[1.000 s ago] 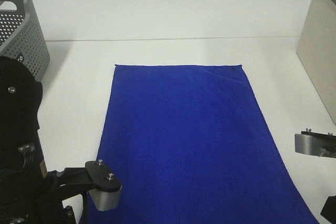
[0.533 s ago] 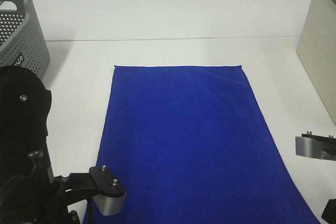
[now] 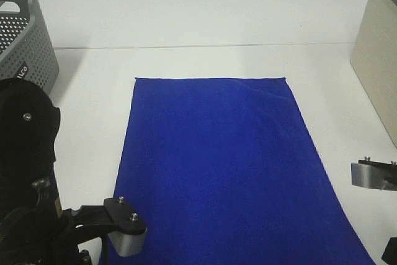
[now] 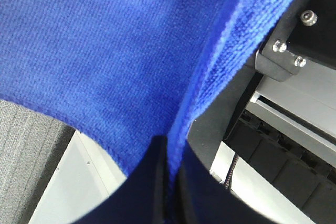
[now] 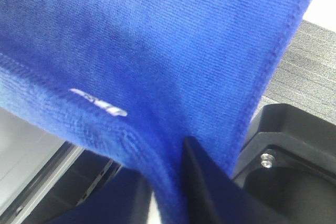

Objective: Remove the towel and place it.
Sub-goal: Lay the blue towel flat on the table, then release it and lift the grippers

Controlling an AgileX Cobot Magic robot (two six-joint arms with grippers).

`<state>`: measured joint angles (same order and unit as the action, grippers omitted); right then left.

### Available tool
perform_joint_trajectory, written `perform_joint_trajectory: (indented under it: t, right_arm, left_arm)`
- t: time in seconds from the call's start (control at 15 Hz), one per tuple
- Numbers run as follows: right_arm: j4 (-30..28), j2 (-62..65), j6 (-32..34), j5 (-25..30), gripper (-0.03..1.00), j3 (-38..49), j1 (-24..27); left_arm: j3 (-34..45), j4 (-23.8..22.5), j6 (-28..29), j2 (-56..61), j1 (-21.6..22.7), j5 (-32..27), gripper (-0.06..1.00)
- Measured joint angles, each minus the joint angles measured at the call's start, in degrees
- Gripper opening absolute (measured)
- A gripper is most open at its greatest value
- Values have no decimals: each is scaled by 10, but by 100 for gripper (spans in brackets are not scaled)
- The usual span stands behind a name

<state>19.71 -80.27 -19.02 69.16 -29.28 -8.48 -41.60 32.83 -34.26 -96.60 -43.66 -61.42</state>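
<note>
1. Exterior high: the towel (image 3: 217, 166) lies flat on the table (image 3: 186, 17), reaching from the middle to the near edge. Its near corners run toward the left arm (image 3: 25, 172) and the right arm (image 3: 375, 175). Neither claw's tips show here.
2. Left wrist: the left gripper (image 4: 170, 182) is pinched tight on the towel's hem, and the cloth fans away from its tips.
3. Right wrist: the hem, beside the white tag (image 5: 100, 103), passes between the narrow-set fingers of the right gripper (image 5: 163, 192). A pale sliver shows alongside, so I cannot tell whether they clamp it.
</note>
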Motion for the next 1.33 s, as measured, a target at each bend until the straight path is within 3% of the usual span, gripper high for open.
perform_joint_trajectory:
  t: [0.2,0.33,0.4,0.93,1.33]
  right_arm:
    - [-2,0,2,0,37,0,1]
    - [-3,0,13,0,51,0,2]
    - [-6,0,31,0,63,0,2]
    - [-10,5,34,2,68,-6,2]
    - [-13,58,50,2,68,-161,2]
  left_arm:
    - [3,3,1,-2,0,-2,22]
    - [3,14,1,-2,0,-2,39]
    - [3,29,2,-2,0,-2,48]
    - [3,29,87,2,0,2,57]
    - [-48,-5,182,41,3,-4,57]
